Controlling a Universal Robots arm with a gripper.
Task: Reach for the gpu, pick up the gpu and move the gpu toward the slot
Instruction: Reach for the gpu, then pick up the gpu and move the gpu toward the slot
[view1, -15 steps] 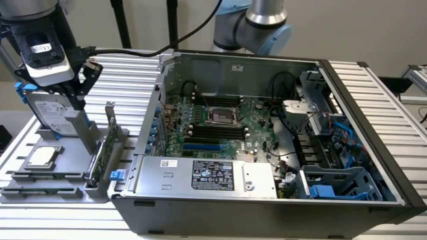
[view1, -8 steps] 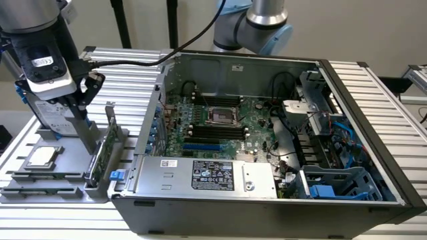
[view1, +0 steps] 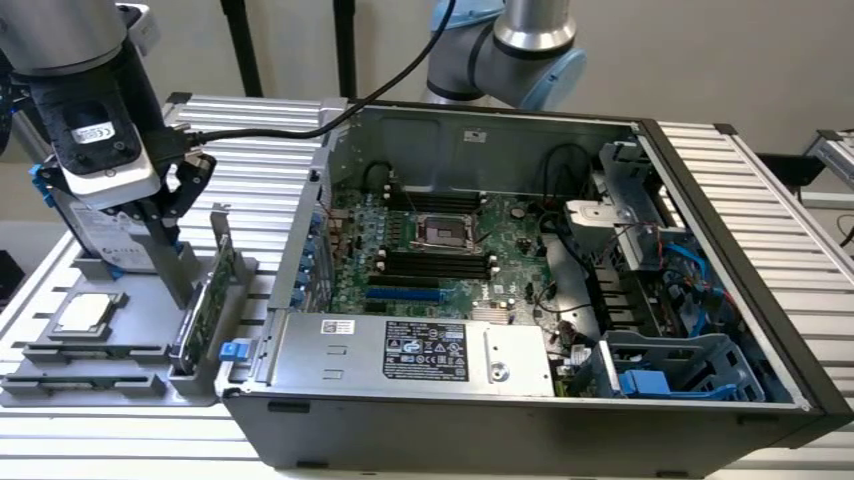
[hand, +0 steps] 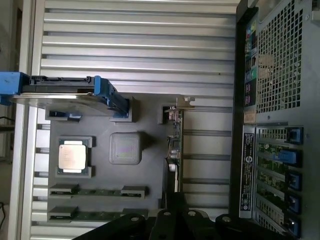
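Note:
The gpu (view1: 214, 285) is a thin green card with a silver bracket at its upper end. It stands on edge in a slot of the grey holder (view1: 114, 375), left of the computer case in the exterior view. In the wrist view the gpu (hand: 174, 145) is seen edge-on, bracket end away from the gripper. My gripper (view1: 183, 298) reaches down over the holder, close beside the card on the exterior view's left. In the wrist view the gripper (hand: 176, 200) lines up with the card's near end. Whether it touches the card I cannot tell. The blue slot (view1: 403, 296) lies on the motherboard.
A silver hard drive with blue rails (view1: 83, 222) stands at the holder's back, just behind the gripper. A square silver chip (view1: 83, 313) and memory sticks (hand: 97, 191) lie in the holder. The open case (view1: 534, 300) has its wall (view1: 291, 270) right beside the card.

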